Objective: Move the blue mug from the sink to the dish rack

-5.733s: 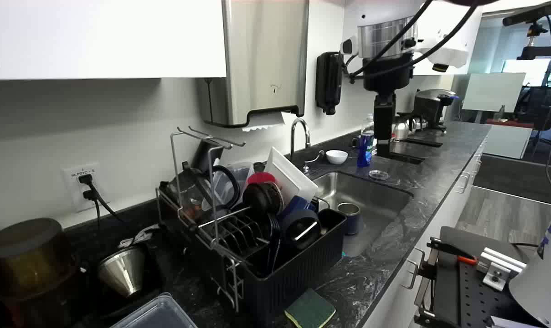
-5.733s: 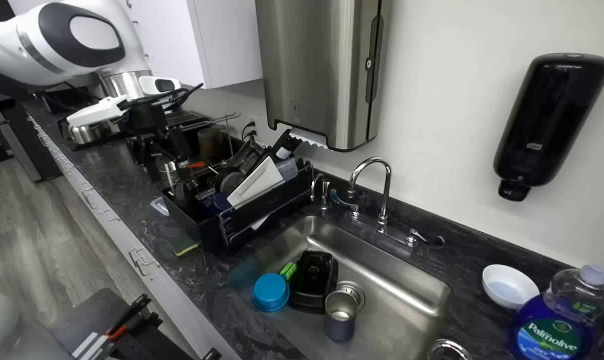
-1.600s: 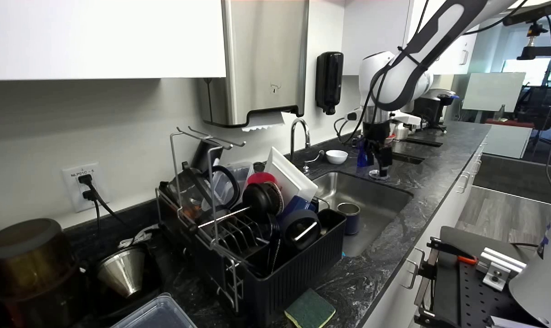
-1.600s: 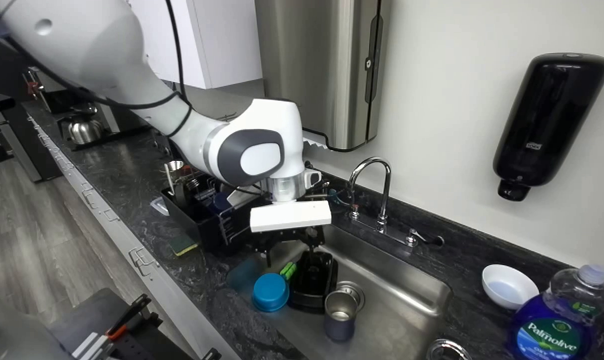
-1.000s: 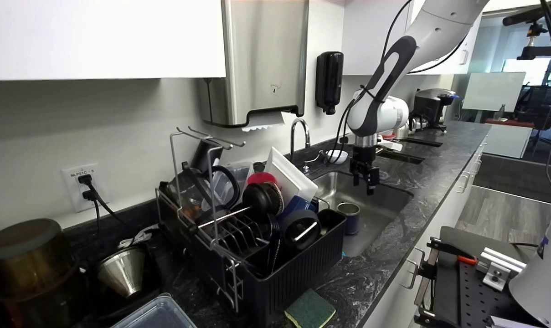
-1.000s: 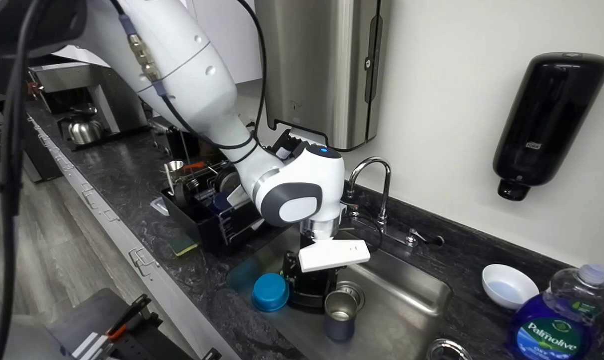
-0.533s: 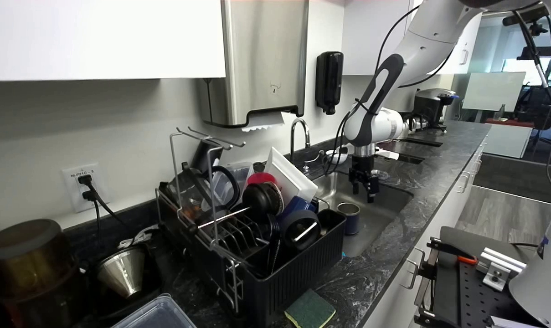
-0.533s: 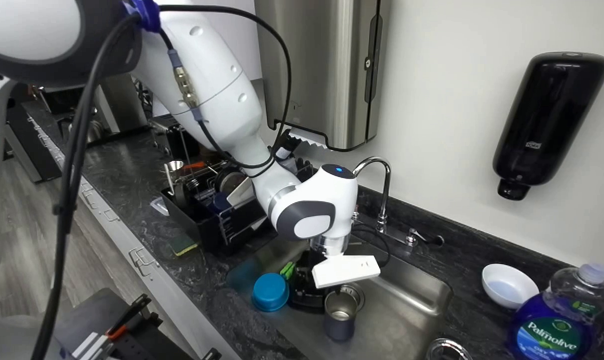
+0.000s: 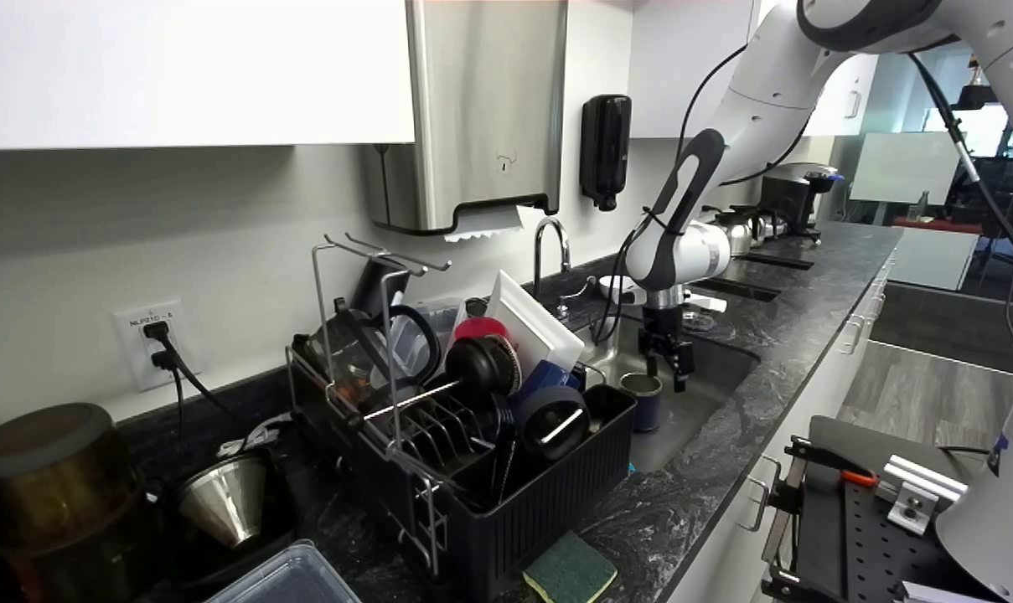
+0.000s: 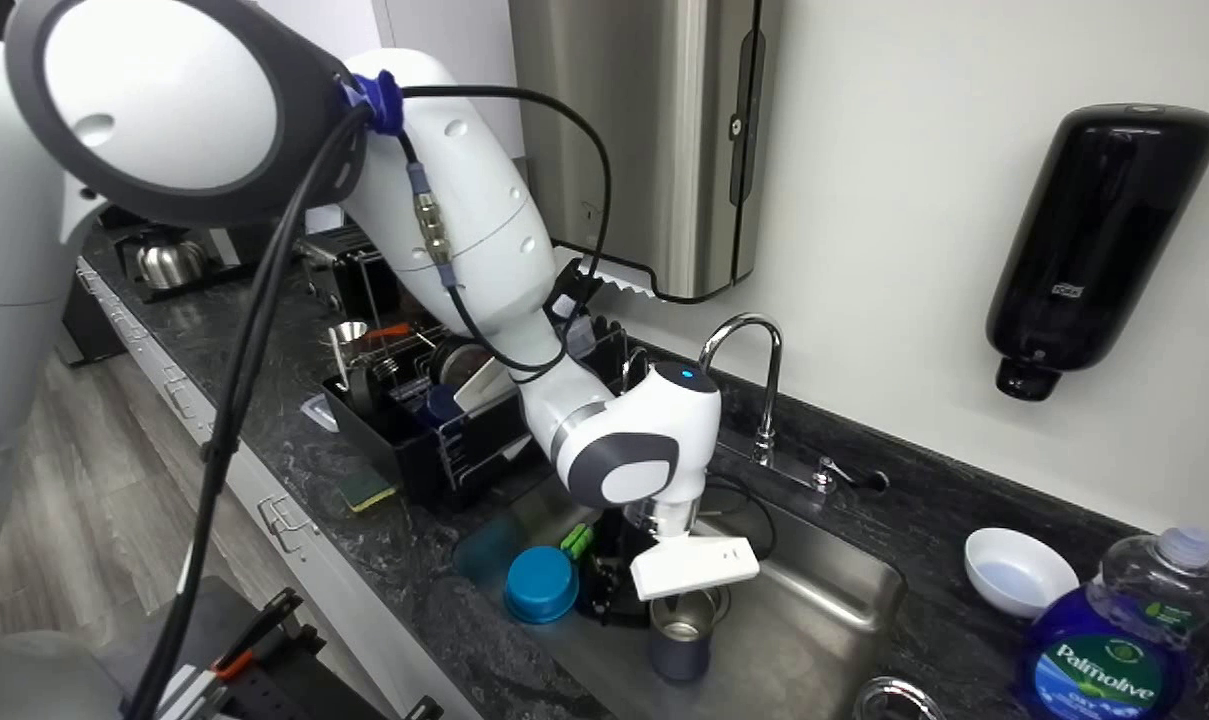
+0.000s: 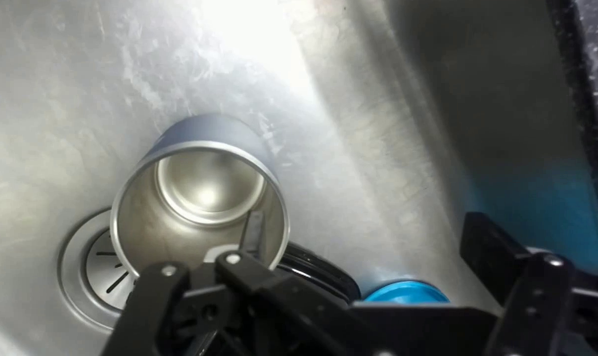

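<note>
Mug (image 10: 680, 654): navy outside, silver rim and interior. Sink (image 10: 809, 645): silver-grey, pale smudges. Rack (image 9: 556, 498): black, grey wire. Counter (image 9: 632, 521): black, pale marbling. Round item (image 10: 542, 583): bright blue. Sponge (image 9: 570, 566): dark green, yellow edge. Bowl (image 10: 1020, 572): plain white. Bottle (image 10: 1104, 650): blue-violet, green-and-blue label. Gripper (image 9: 666, 377): black. Arm (image 10: 469, 205): white, dark grey panels.

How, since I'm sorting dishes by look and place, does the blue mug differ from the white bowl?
The blue mug is dark outside, metallic inside; the white bowl is pale.
The blue mug is a straight-sided cylinder; the white bowl flares outward.
The blue mug stands in the sink; the white bowl sits on the counter.
Both are upright, with round openings facing up.
</note>
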{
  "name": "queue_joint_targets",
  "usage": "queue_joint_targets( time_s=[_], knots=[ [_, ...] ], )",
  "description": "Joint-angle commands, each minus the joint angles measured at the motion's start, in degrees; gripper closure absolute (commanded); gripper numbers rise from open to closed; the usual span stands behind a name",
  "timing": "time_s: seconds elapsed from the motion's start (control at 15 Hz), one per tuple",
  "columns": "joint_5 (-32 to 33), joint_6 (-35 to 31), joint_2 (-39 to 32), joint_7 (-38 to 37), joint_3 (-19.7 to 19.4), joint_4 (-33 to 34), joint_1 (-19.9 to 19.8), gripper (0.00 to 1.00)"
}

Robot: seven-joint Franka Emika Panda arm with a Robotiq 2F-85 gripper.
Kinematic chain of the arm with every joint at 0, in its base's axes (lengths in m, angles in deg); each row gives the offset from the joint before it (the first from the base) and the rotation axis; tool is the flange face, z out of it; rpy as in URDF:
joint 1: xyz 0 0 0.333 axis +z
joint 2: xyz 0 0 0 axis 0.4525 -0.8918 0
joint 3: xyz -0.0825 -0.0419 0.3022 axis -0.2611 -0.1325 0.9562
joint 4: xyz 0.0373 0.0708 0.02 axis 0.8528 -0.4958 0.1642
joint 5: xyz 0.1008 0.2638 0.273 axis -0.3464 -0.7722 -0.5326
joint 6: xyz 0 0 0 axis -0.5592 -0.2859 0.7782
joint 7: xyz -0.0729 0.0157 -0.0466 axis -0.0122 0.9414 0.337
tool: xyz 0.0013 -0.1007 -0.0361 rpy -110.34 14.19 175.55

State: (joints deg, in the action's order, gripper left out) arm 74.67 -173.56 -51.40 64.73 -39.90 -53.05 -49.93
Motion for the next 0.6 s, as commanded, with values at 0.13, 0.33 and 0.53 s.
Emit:
queue_joint_targets(
  time_s=[0.13, 0.33, 0.53],
  knots=[
    [1.9, -0.4, -3.5, 1.8, 1.7, 2.9, -1.6, 0.00],
    [3.4, -1.0, -4.4, 1.8, 1.5, 3.8, -1.5, 0.00],
    [5.4, -1.9, -4.9, 2.0, 1.1, 4.4, -1.4, 0.00]
  ],
)
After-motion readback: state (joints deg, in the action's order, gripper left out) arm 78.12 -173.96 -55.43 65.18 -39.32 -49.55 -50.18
